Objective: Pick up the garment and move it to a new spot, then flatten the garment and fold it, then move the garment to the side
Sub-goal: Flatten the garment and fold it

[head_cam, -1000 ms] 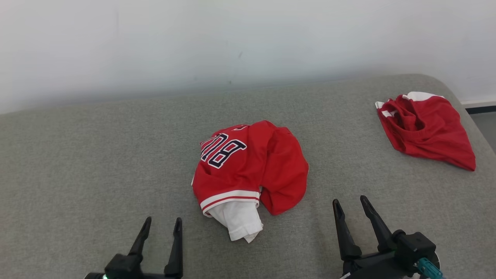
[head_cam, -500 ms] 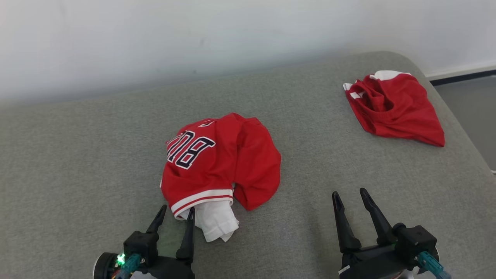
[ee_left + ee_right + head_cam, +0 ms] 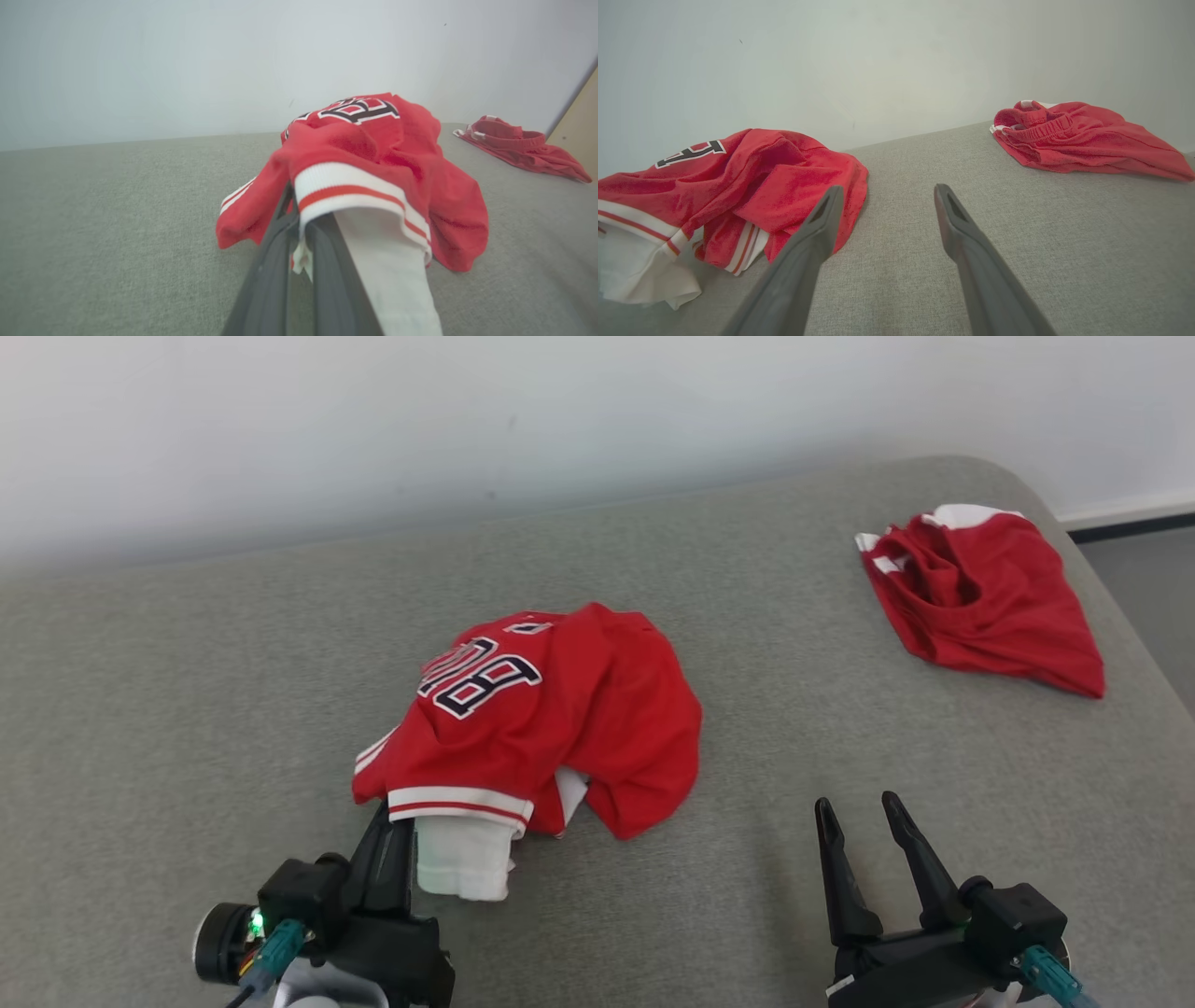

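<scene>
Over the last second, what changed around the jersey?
The left end effector advanced to the red jersey and shut on its near striped hem. The right end effector stayed open and clear; the red shorts lie untouched.

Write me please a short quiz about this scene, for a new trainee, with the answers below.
1. True or false: the left hand is shut on the near edge of the jersey.
2. The right hand is: A) open, holding nothing; B) shut on cloth; C) resting on the jersey.
3. In the head view, on which side of the jersey do the shorts lie?
Key: 1 true; 2 A; 3 right, and farther back.
</scene>
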